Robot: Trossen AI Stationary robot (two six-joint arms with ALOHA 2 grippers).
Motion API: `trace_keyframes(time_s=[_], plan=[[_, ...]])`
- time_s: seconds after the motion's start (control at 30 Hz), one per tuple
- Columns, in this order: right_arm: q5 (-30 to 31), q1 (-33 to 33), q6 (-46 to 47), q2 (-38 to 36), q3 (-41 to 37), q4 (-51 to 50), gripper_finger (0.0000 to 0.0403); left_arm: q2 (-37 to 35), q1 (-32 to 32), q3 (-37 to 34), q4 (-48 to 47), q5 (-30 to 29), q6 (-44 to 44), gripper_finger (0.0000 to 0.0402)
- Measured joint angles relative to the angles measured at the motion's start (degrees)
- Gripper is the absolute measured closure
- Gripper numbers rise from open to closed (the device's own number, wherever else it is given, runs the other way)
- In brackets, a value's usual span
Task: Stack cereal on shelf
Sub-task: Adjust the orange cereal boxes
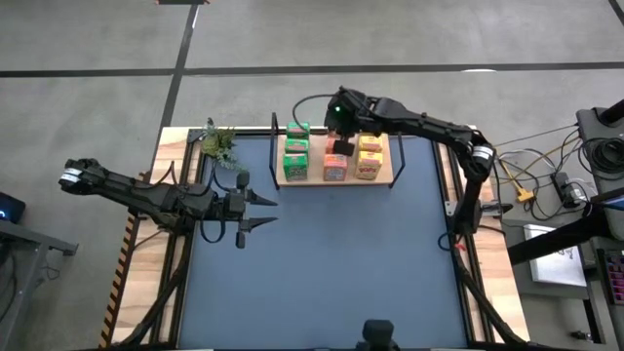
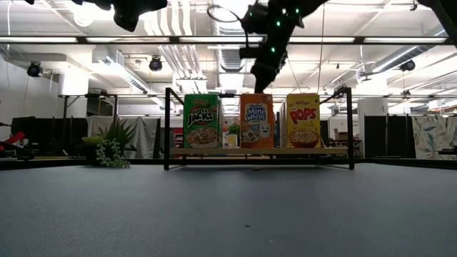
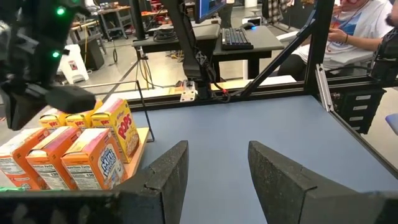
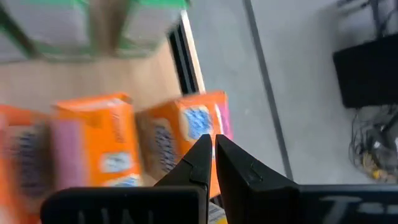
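Right jaws point(image 1: 340, 146) closed, empty | above middle cereal point(image 1: 334, 168) on shelf point(image 1: 382, 179)

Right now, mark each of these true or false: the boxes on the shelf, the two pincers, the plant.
1. Cereal boxes stand on the shelf. True.
2. The right pincer is wide open. False: its fingers are shut, and it hovers above the shelf.
3. The left pincer grips a green box. False: it is open and empty, over the blue mat.
4. The plant sits beyond the shelf's left end. True.
5. The yellow box lies flat on the mat. False: it stands upright on the shelf.
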Motion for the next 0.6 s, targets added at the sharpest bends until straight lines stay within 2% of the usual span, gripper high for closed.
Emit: trace_keyframes(time_s=[0.07, 0.2, 0.6], plan=[[-1.27, -1.78, 0.06, 0.77, -0.02, -0.15, 0.039, 0.0, -0.01, 0.0, 0.02, 0.01, 0.01, 0.0251], [-7.61, -4.17, 1.32, 2.02, -0.02, -0.06, 0.039, 0.0, 0.0, 0.0, 0.01, 0.0, 0.01, 0.0251], [-8.01, -3.59, 1.79, 2.84, -0.02, 1.55, 0.039, 0.0, 0.02, 0.0, 0.0, 0.0, 0.01, 0.0251]])
